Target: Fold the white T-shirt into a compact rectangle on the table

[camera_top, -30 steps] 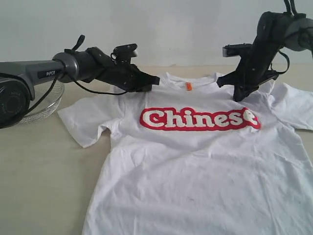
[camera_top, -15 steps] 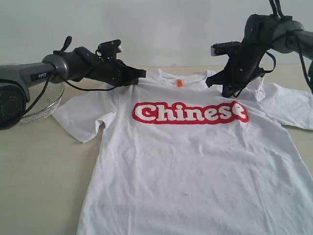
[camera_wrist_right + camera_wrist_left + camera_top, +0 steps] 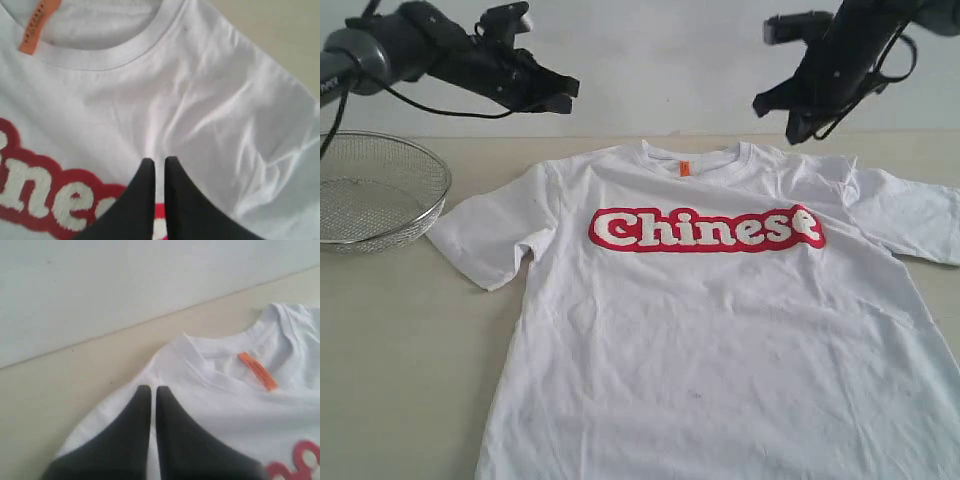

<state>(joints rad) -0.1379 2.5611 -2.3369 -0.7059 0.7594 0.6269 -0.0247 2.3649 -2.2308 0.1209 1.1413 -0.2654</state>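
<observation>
On pale desk, white T-shirt spread flat; above it, left end effector and right end effector pinched closed, empty.

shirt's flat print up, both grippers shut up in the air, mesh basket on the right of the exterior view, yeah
No: the exterior view shows the mesh basket on the left. The rest holds: the white T-shirt lies flat, print up, with the left gripper and right gripper shut and raised off it.

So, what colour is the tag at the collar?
The tag is orange, clearest in the left wrist view.
</observation>
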